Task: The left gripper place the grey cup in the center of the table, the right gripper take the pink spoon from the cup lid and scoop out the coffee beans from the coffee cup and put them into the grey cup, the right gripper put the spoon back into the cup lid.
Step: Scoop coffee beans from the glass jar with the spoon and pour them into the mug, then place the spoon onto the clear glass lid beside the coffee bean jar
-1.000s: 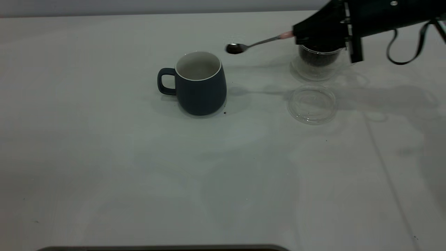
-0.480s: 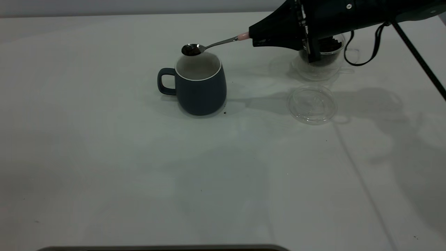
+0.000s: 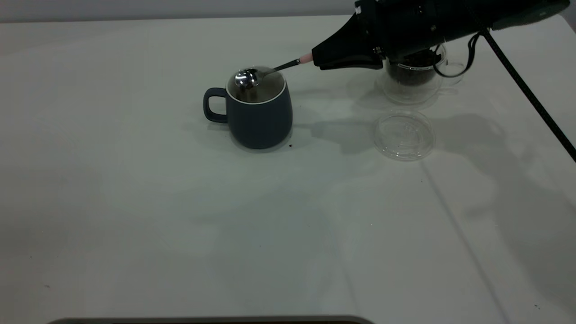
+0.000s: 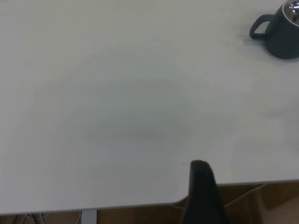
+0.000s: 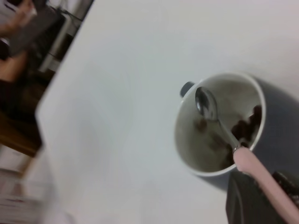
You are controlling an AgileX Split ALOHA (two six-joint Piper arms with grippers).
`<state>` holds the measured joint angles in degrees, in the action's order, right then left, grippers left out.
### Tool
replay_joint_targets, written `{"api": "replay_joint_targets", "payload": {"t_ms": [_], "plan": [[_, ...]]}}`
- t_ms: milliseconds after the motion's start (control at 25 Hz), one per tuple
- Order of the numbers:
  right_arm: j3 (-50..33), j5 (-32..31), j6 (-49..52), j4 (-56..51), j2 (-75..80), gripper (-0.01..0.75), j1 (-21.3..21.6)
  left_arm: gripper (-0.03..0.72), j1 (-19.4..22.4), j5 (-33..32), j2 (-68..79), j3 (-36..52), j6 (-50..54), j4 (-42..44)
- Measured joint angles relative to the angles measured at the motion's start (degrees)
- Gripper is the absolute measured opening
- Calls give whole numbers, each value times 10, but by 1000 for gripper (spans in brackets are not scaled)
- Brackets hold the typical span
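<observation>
Exterior view
- Bench (image 3: 135, 202): plain white; carries all items
- Mug (image 3: 256, 110): dark blue-grey, white rim and interior, handle toward the left arm's side; stands upright near bench centre
- Right gripper (image 3: 317, 57): black, reaches in from the right arm's side, pinching the pink handle of the spoon (image 3: 265, 72); only a short pink stub shows beyond it
- Spoon bowl: shiny, tipped over the mug mouth, just above the rim
- Glass cup (image 3: 411, 81): clear, double-walled, dark beans (image 3: 411, 74) inside; partly behind the right arm, well apart from the mug
- Lid (image 3: 403, 135): clear flat disc, on the bench just in front of the glass cup, nothing on it
- Left gripper: not seen here

Left wrist view
- Mug (image 4: 280, 30) at the far corner of the view, well apart; handle visible
- Dark part of the left arm at the bench's near edge, parked; whether its gripper is spread or pressed together cannot be told

Right wrist view
- Mug (image 5: 219, 123) seen from above: white inside, several dark beans (image 5: 243, 126) lying in it
- Spoon (image 5: 224, 130): steel bowl over the mug's opening, looks emptied; slim neck, pale pink handle running into the gripper

Step, as judged: tipping a scoop of beans into the mug, about done
Next move calls for: lifting the spoon out without knocking the rim, then carrying it either to the glass cup for another scoop or to the lid, laying it flat inside the raised rim
</observation>
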<state>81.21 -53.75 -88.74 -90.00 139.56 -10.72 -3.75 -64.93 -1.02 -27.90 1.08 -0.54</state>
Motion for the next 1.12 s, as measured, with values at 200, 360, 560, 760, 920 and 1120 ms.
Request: {"api": "replay_joint_targets", "payload": {"t_ms": [200, 360, 560, 760, 920, 1120], "plan": [[-3, 39, -48, 36, -48, 100, -3, 565, 0, 0, 0, 0, 0, 0], [-6, 40, -2, 113, -86, 100, 3, 565, 0, 0, 0, 0, 0, 0], [-59, 32, 54, 190, -166, 100, 64, 565, 0, 0, 0, 0, 1, 0], [-165, 51, 67, 179, -239, 100, 170, 565, 0, 0, 0, 0, 1, 0], [-232, 85, 74, 157, -230, 100, 246, 565, 0, 0, 0, 0, 1, 0], [-251, 86, 74, 145, -184, 100, 268, 565, 0, 0, 0, 0, 1, 0]]}}
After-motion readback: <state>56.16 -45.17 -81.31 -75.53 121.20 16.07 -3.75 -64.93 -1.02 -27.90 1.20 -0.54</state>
